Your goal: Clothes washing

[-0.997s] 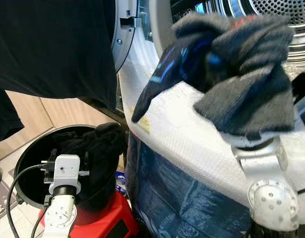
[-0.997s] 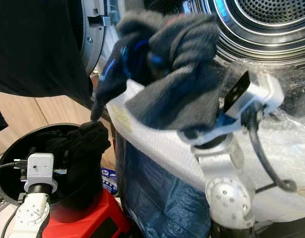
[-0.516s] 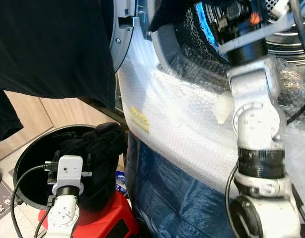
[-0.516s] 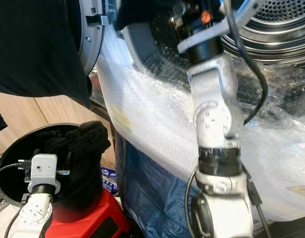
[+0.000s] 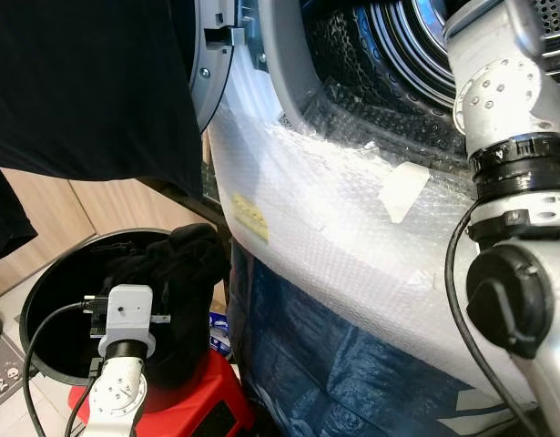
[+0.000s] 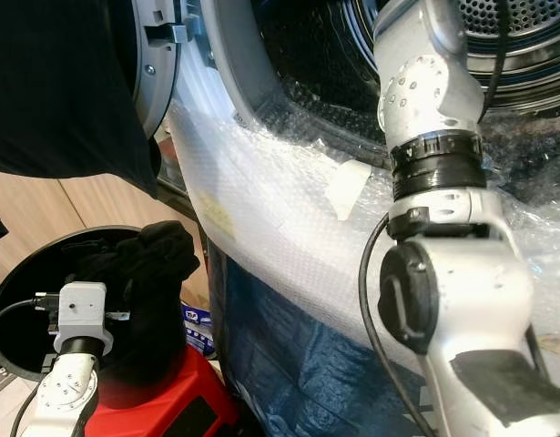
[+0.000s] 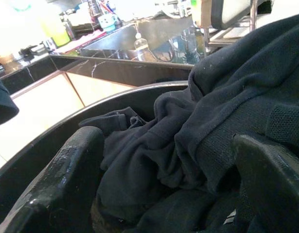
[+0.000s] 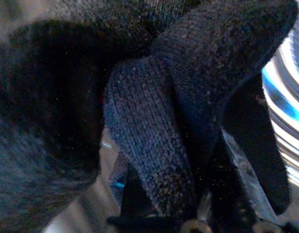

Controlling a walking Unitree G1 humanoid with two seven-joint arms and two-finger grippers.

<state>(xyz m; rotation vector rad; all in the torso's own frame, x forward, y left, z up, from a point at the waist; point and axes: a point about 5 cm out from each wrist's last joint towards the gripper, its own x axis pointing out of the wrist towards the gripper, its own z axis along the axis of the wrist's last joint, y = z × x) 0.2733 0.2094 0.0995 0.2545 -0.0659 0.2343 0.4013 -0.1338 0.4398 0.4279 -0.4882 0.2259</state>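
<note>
Dark knit garment (image 8: 154,121) sits clamped in the right gripper (image 8: 198,194), reaching into the washer drum (image 5: 416,36). Left gripper (image 7: 164,184), fingers apart, hovers over dark clothes (image 7: 198,126) in the black basket (image 5: 43,282). Bubble wrap (image 5: 352,237) covers the washer front, wooden cabinets (image 5: 106,214) behind.

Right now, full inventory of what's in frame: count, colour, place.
Washing machine: one, grey door ring with shiny steel drum, open, straight ahead.
Bubble wrap: one sheet, clear white, draped over the machine's front lip, with a strip of tape on it.
Blue sheet: one, dark blue, hanging below the bubble wrap.
Bucket: one, black, round, low on the left.
Dark clothes: a pile, black, in the bucket and spilling over its rim.
Stool: one, red, under the bucket.
Hanging garment: one, black, upper left.
Knit garment: one, dark grey, at the right jaws.
Left gripper: jaws open, over the bucket's clothes.
Right arm: silver, reaching up into the drum.
</note>
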